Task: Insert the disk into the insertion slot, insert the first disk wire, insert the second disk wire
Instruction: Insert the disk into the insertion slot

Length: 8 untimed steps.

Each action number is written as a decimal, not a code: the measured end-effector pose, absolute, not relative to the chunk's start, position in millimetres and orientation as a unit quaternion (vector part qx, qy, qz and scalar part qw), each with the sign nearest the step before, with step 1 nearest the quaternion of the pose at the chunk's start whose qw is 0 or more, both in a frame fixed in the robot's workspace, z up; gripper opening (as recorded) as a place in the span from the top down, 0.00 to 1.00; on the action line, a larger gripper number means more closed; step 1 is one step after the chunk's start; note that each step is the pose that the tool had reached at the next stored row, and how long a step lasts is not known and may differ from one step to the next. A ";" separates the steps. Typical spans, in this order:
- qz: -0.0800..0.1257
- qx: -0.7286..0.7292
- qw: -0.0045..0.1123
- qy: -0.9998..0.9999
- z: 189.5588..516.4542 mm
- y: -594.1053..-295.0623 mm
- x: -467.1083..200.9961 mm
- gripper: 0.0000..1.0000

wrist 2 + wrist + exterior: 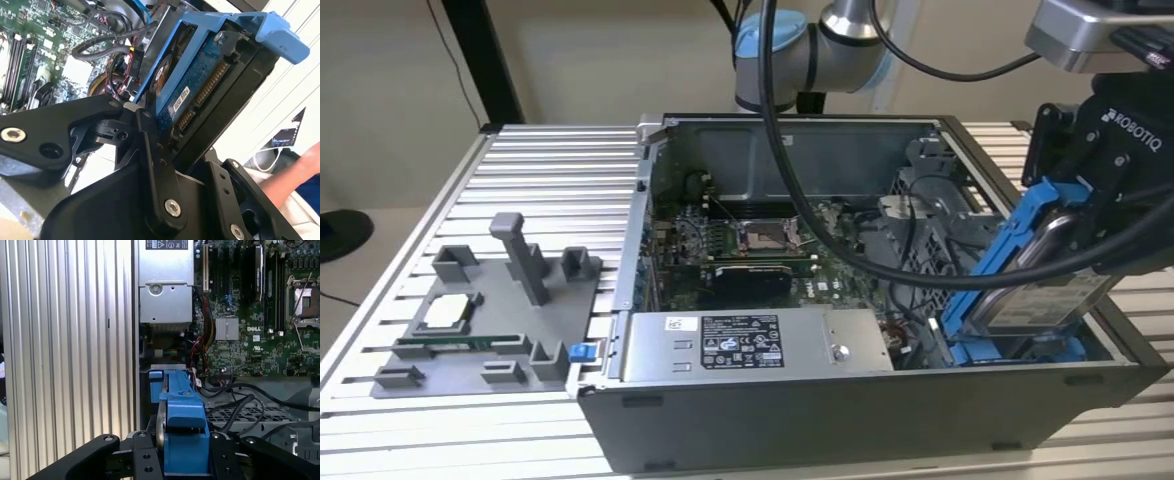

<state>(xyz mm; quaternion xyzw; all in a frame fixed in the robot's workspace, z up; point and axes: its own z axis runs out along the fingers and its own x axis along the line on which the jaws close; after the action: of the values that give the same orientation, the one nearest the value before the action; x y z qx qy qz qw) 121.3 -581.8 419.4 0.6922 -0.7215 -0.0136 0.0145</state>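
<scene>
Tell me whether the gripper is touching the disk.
Touching. In the first wrist view the gripper has its jaws pressed against both sides of the disk, with no gap.

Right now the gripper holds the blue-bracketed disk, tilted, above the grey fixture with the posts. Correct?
Not above the fixture. In the exterior view the gripper holds the disk tilted at the insertion slot, in the case at that view's right. The fixture stands outside the case, at its left.
</scene>
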 end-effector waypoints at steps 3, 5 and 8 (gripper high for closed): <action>-0.014 0.692 0.014 -0.722 417.1 -580.5 121.3 1.00; -0.014 0.692 0.014 -0.721 415.7 -578.9 121.4 1.00; -0.014 0.692 0.014 -0.721 413.6 -577.8 121.5 1.00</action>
<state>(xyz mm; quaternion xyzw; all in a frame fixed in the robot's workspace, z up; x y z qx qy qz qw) 121.5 -577.8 413.6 0.6921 -0.7215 -0.0137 0.0144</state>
